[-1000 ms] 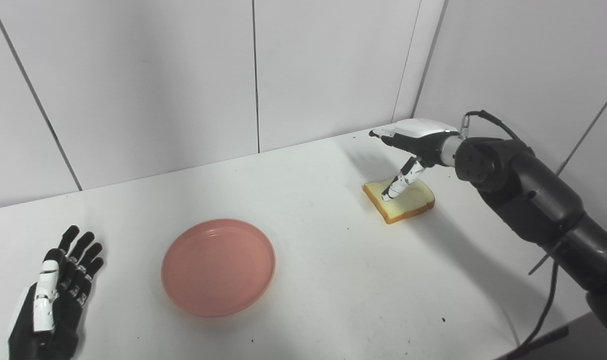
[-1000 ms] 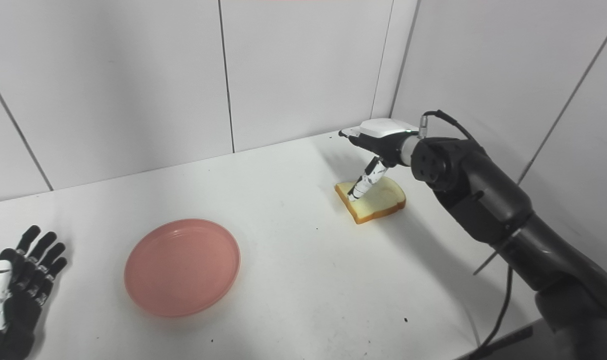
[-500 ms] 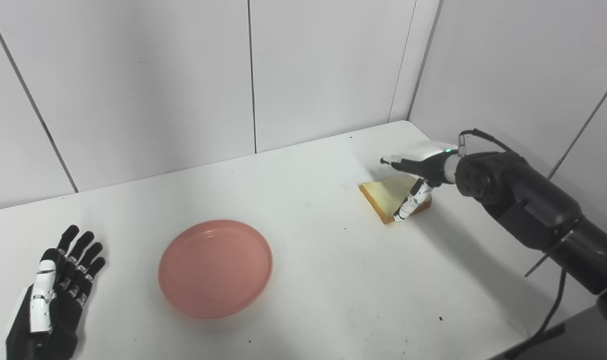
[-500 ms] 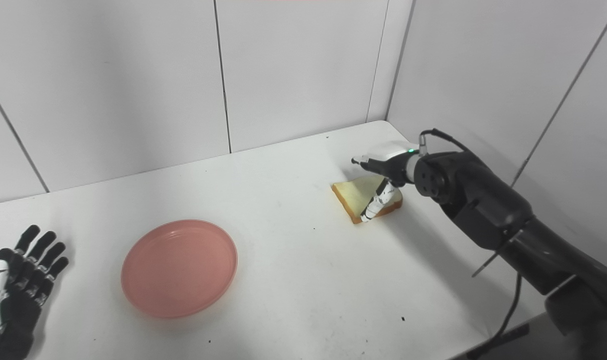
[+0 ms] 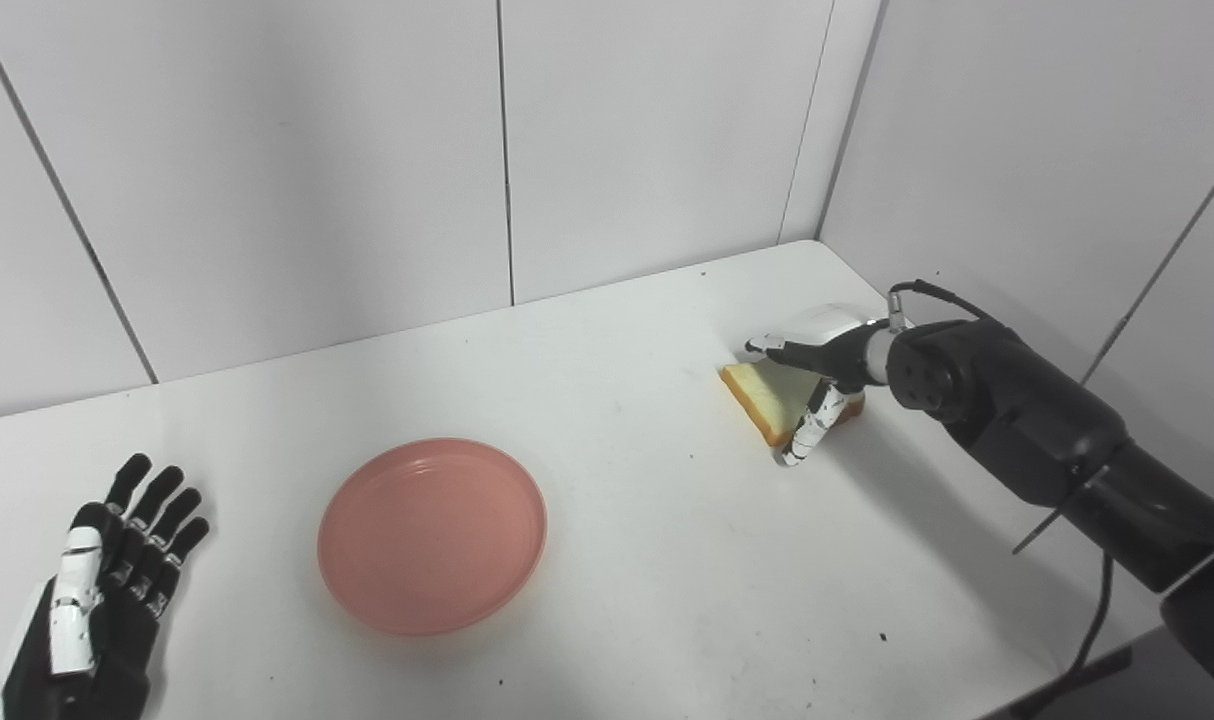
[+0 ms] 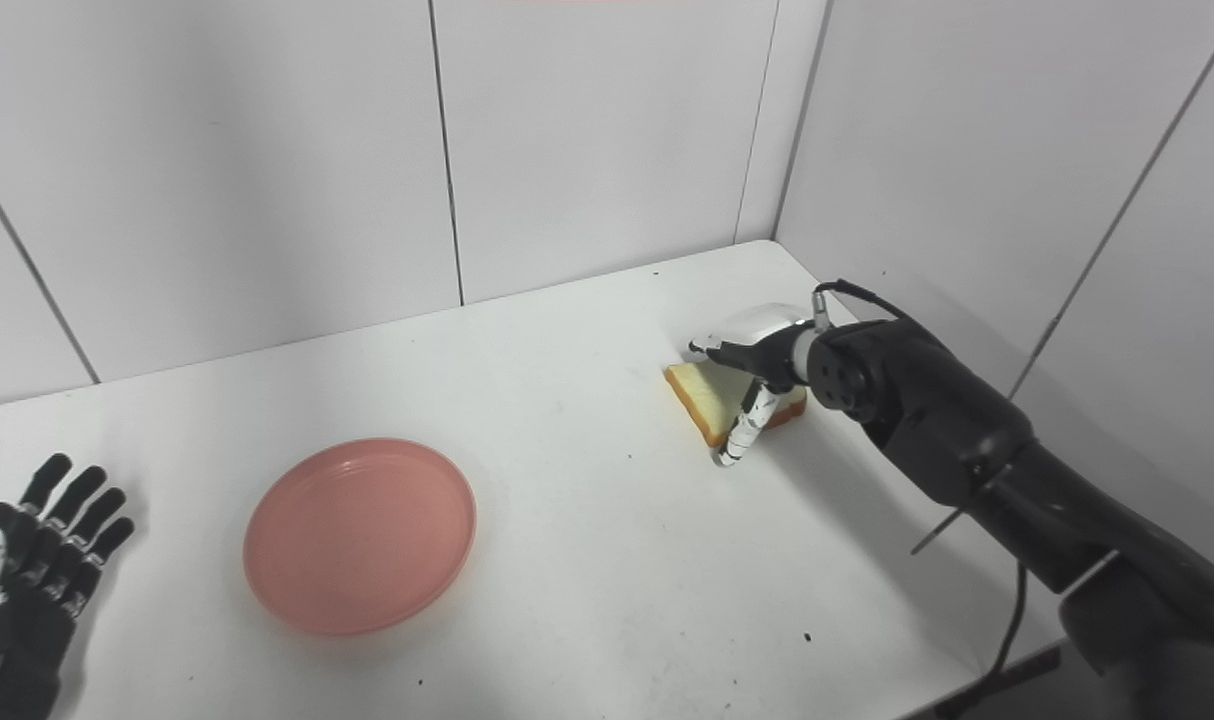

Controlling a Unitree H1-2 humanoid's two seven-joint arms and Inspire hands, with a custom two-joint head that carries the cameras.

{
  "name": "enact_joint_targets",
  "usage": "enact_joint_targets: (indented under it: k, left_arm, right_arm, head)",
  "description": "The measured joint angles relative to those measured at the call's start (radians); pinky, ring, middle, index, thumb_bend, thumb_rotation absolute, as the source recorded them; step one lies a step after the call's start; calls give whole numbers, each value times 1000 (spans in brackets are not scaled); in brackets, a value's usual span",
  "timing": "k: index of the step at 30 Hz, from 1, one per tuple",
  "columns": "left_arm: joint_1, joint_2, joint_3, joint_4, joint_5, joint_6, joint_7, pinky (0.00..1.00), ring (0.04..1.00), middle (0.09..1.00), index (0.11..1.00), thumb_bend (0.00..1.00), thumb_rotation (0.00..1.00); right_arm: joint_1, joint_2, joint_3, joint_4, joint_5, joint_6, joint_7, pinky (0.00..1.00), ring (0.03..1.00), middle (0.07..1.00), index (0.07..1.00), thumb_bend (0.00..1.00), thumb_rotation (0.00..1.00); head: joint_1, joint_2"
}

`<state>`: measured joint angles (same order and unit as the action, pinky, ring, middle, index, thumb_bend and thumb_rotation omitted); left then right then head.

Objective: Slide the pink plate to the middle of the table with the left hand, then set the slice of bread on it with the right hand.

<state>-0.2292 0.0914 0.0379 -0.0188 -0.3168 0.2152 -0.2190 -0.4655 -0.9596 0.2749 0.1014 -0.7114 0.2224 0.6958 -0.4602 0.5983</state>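
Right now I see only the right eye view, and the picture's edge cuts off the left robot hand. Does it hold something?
Observer: No. The left eye view shows the left robot hand whole: fingers apart, nothing in it, well apart from the plate.
Operator: Good. Does the right robot hand have the bread?
Observer: From the left eye view, the right robot hand reaches over the top of the bread, and its thumb points down at the near edge. I cannot tell whether the grip is closed.
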Motion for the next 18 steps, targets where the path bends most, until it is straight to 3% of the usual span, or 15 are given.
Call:
enact_joint_targets:
  k: [7, 18]
  left_arm:
    - [4, 1, -2, -18, 0, 15, 0, 956, 950, 959, 945, 448, 1000]
    - [14, 1, -1, -40, 0, 37, 0, 958, 951, 963, 950, 454, 1000]
  right_arm:
    - [1, 22, 2, 34, -13, -50, -59, 1000, 1000, 1000, 1000, 1000, 452]
    - [-33, 40, 9, 116, -31, -56, -74, 1000, 1000, 1000, 1000, 1000, 386]
  head:
    - [-2, 6]
    - [5, 17]
